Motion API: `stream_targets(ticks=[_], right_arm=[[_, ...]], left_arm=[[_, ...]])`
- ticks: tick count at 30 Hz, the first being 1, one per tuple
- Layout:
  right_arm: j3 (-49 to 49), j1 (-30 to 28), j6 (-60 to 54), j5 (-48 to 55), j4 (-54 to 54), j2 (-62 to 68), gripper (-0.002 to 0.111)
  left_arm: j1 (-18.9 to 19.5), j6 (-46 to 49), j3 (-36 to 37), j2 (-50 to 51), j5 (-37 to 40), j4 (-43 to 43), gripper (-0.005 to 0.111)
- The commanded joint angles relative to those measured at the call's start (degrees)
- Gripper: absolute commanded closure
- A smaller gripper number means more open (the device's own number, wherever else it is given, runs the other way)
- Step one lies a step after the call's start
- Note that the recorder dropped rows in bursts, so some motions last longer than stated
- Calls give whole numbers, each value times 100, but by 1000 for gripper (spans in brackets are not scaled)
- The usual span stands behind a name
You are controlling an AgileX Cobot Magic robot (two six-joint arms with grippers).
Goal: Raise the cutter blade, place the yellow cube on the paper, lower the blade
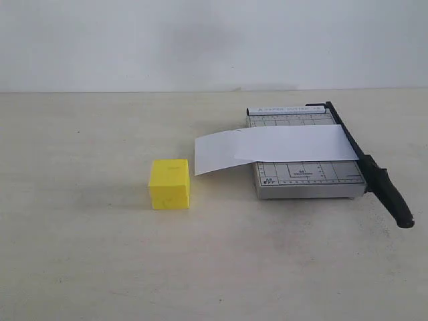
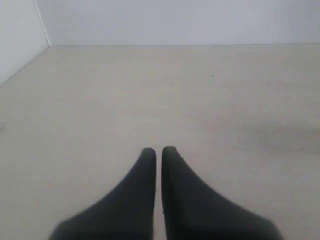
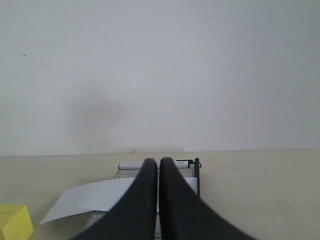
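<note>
The yellow cube (image 1: 170,184) rests on the table, left of the grey cutter board (image 1: 304,174). The white paper (image 1: 274,147) lies across the board and overhangs its left side. The cutter blade (image 1: 369,167) lies flat along the board's right edge, its thick handle sticking out toward the front. Neither gripper shows in the exterior view. My left gripper (image 2: 158,150) is shut over bare table. My right gripper (image 3: 158,161) is shut, with the board (image 3: 125,172), the paper (image 3: 90,197) and a corner of the cube (image 3: 15,222) ahead of it.
A pale wall (image 1: 214,40) closes off the table at the back. In the left wrist view a side wall (image 2: 20,35) meets the table at one corner.
</note>
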Motion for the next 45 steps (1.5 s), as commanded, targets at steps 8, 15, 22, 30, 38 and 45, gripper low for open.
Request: stream_targets(ticks=[8,15,22,30,38,45], right_arm=[[0,-5,-3,-52,-31,-37,107],[0,-5,1229,-200,-31,-37,107],[0,-5,2375,-530,-31,-37,107],[-1784,-5,-2009,474,657,1963,107],[-3920,-15,-1314,3254,-141,5774,107],[-4999,-5,-128,4550,-1587,7372,107]], left_arm=[[-25,-51,-16,-21,-57,8,102],[-25,-51,-16,-21,-57,8,102],[-25,-51,-16,-21,-57,8,102],[-25,-51,-16,-21,-57,8,102],[-25,-51,-16,-21,-57,8,102],[-25,-51,-16,-21,-57,8,102]])
